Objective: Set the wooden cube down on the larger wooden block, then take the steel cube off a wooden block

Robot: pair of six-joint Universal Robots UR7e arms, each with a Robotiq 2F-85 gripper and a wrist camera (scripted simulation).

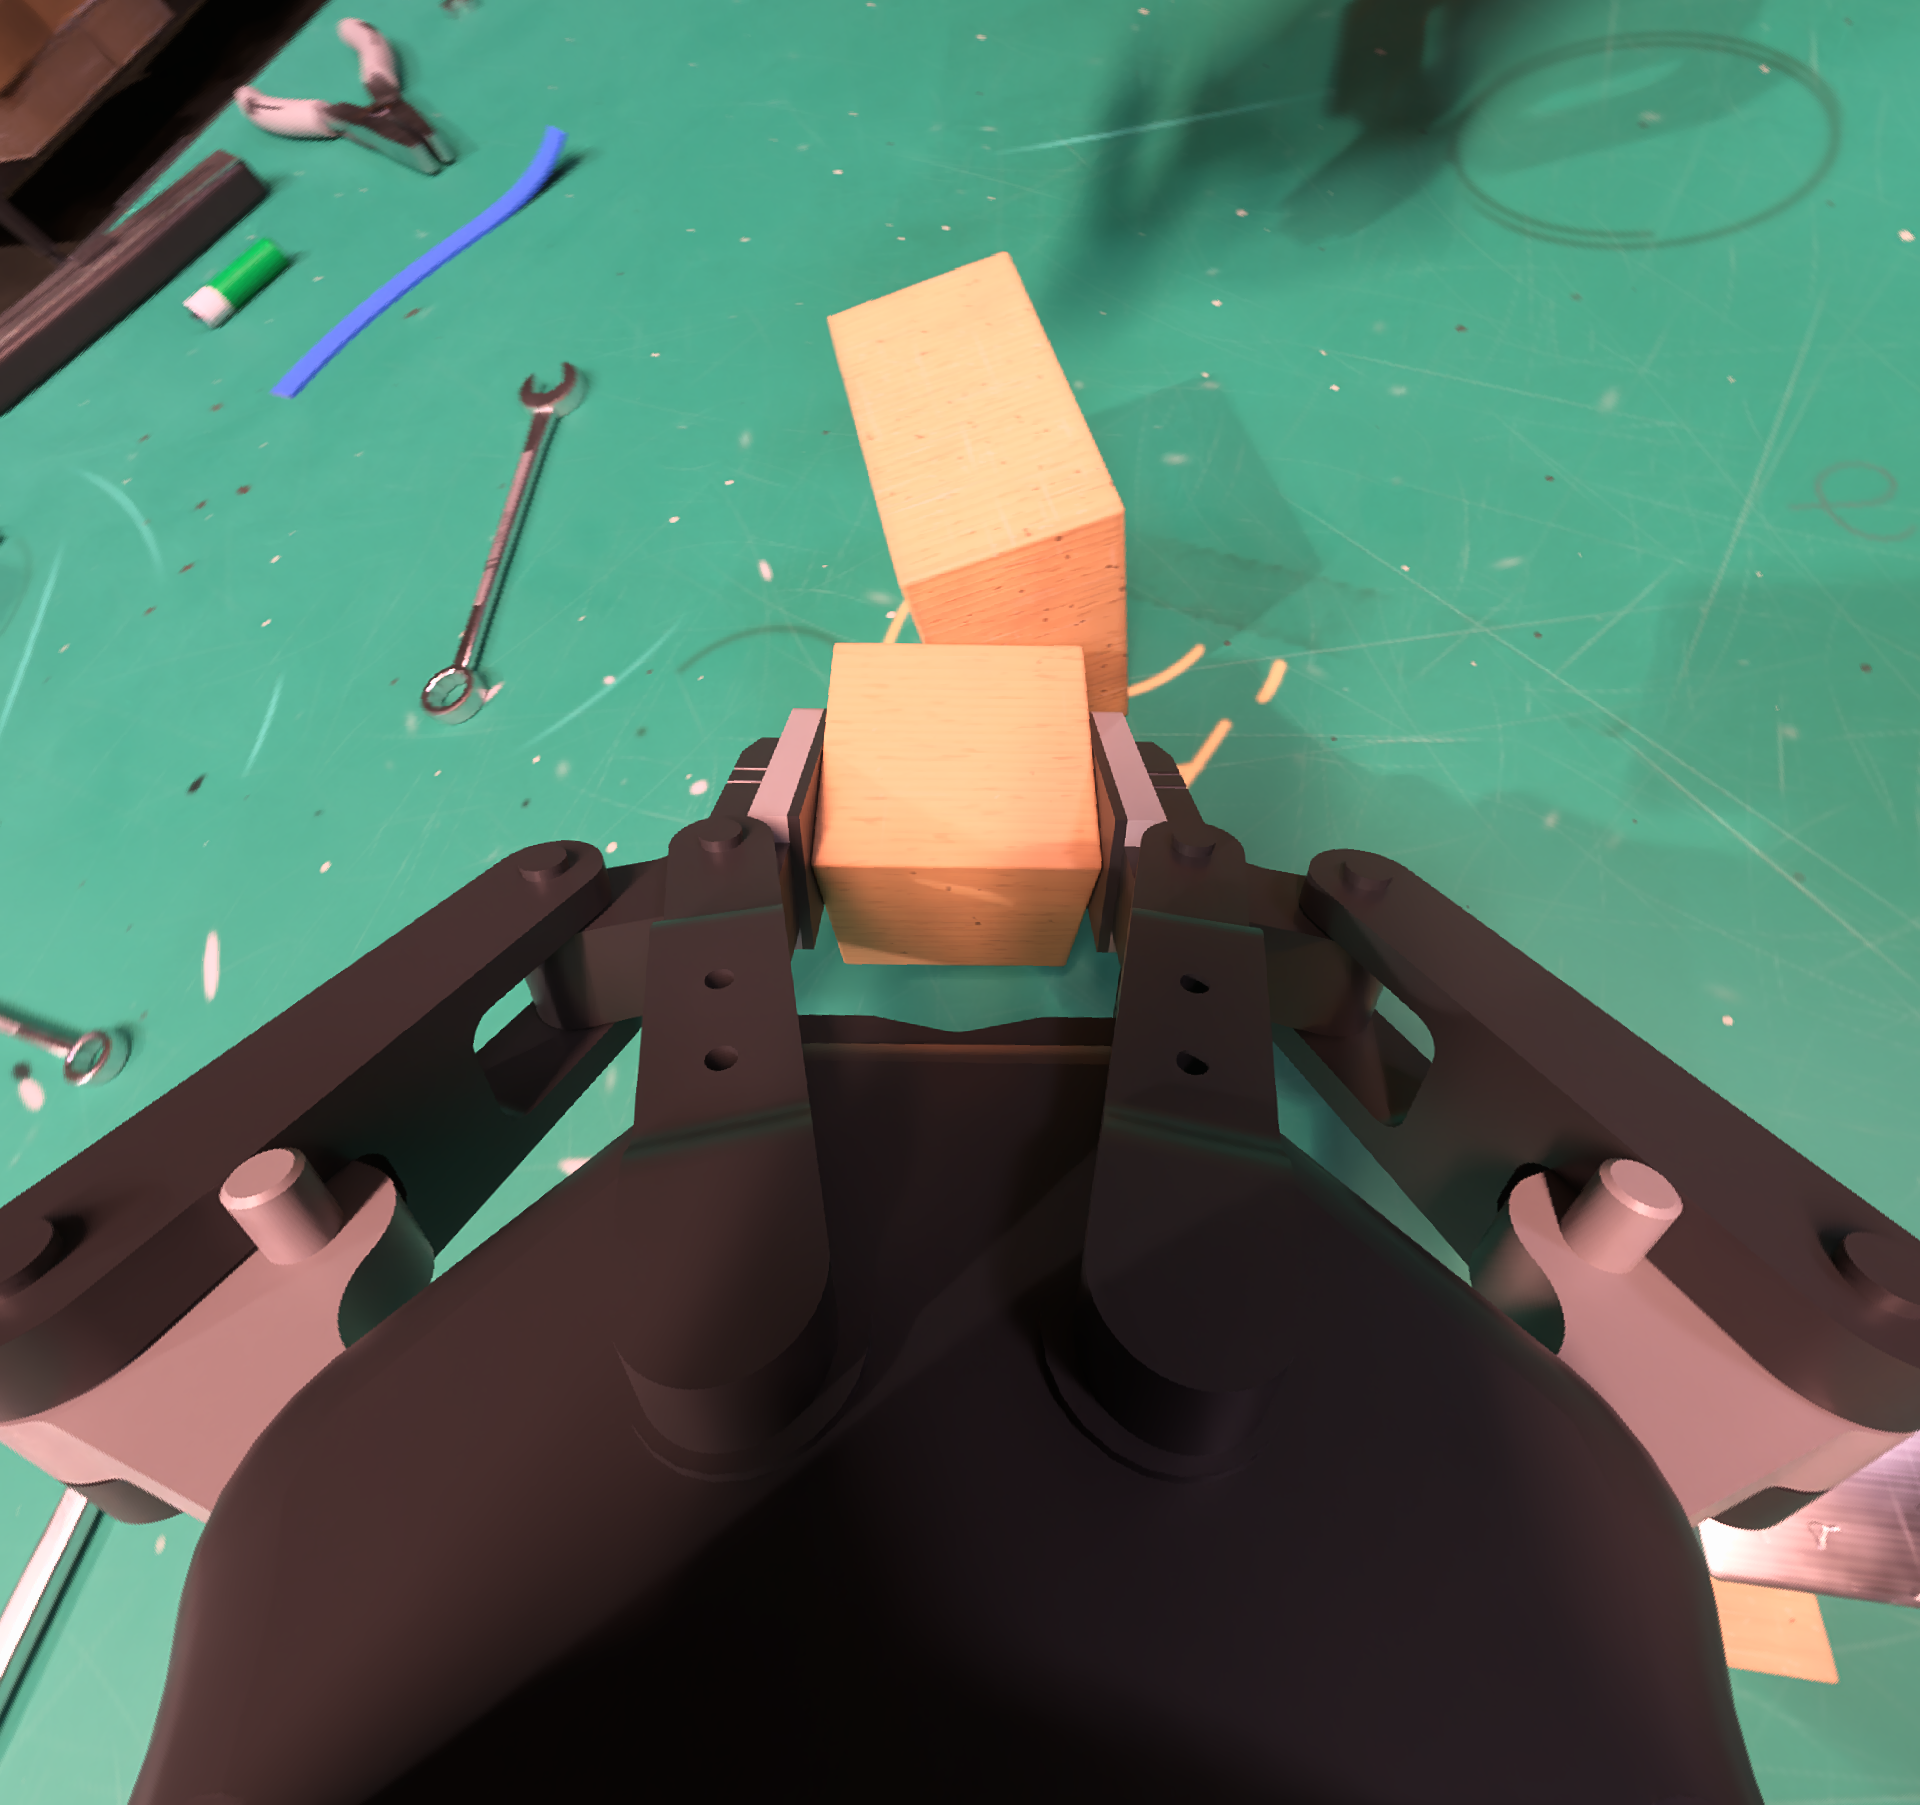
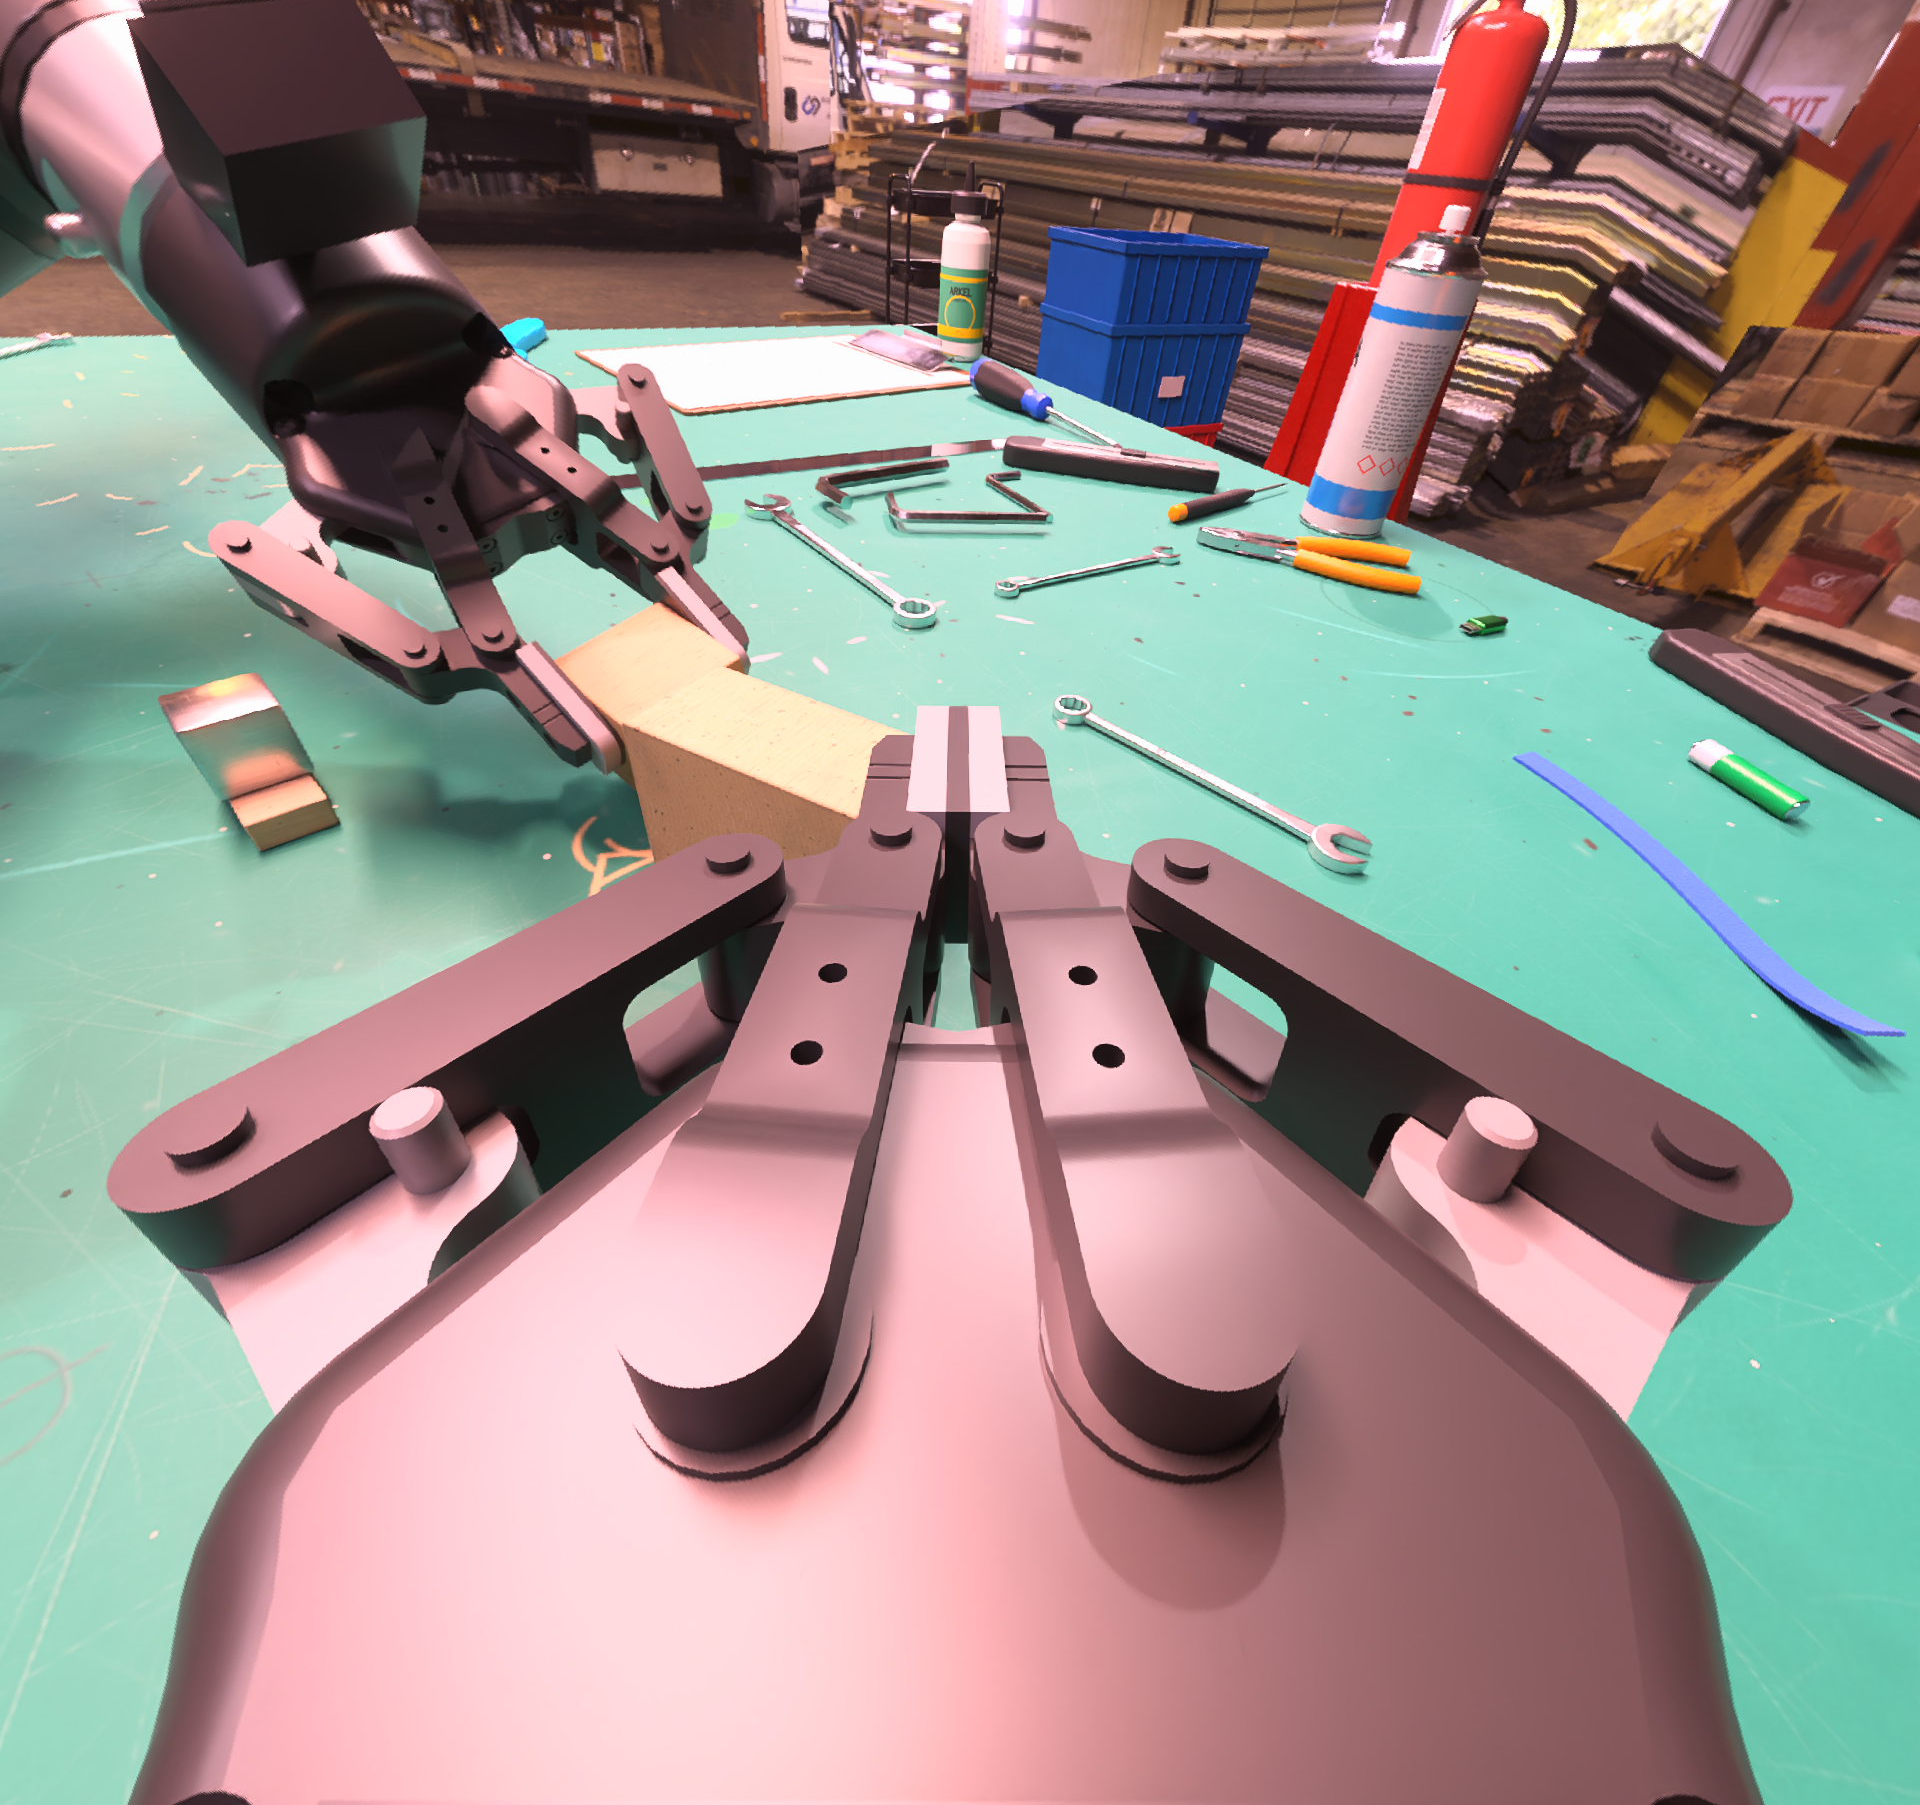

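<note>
Left gripper (image 1: 956, 799) jaws pinch wooden cube (image 1: 956, 799) at near end of larger wooden block (image 1: 977, 446). Right gripper (image 2: 956, 768) jaws pressed together, empty. Only right wrist view shows steel cube (image 2: 234, 732) on small wooden block (image 2: 291, 813), well apart on the bench (image 2: 1455, 924).

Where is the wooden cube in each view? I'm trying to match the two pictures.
Left wrist view: the wooden cube sits centre frame, clamped in the left gripper.
Right wrist view: left of centre, the cube in that same gripper, far side of the larger block.
Shared landmark: the blue strip.
</note>
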